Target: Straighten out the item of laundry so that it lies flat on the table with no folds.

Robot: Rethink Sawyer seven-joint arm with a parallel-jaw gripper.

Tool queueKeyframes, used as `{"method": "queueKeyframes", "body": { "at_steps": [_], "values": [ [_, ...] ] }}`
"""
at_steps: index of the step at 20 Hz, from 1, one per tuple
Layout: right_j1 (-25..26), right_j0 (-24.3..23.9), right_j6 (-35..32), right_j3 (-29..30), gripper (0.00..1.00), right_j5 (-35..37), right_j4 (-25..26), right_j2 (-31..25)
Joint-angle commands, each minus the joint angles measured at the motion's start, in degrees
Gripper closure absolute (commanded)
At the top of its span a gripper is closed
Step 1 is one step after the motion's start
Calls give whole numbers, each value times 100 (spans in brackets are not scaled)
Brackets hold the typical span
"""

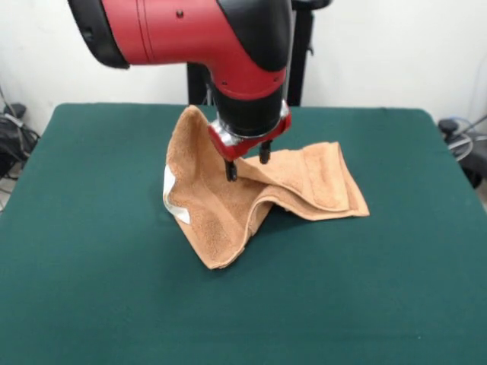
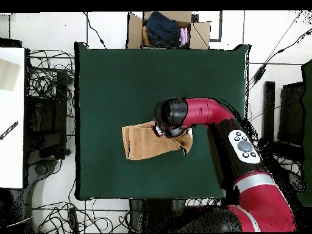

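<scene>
The tan towel (image 1: pixel 228 217) lies crumpled in the middle of the dark green table (image 1: pixel 91 266). Its left part stands up in a peak beside the arm, with a white label (image 1: pixel 172 196) at its left edge. Its right part lies folded over itself towards the right (image 1: pixel 327 182). My gripper (image 1: pixel 247 166) is right over the towel's middle, with its two black fingers (image 1: pixel 230 170) apart and their tips above the cloth; nothing is clamped between them. In the overhead view the towel (image 2: pixel 141 141) sticks out to the left from under the arm's head (image 2: pixel 173 116), which hides the gripper.
A cardboard box (image 2: pixel 166 29) with clothes stands beyond the table's top edge in the overhead view. Cables and equipment (image 2: pixel 46 109) lie on the floor to the left of the table. A white wall stands behind the table in the front view.
</scene>
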State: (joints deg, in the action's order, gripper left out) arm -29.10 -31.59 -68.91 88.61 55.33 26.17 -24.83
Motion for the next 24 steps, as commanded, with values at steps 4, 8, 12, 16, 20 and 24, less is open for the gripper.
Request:
{"method": "queueKeyframes", "body": {
  "at_steps": [4,8,12,16,20,24],
  "values": [
    [484,166,320,152,0,-871,464,-315],
    [592,190,252,174,0,-1028,560,-266],
    [670,216,209,173,0,-1119,617,-232],
    [634,190,190,271,0,-1186,638,-207],
    [461,225,156,310,0,-1094,561,-217],
    [240,300,-77,481,0,-1125,533,-135]
  ]
}}
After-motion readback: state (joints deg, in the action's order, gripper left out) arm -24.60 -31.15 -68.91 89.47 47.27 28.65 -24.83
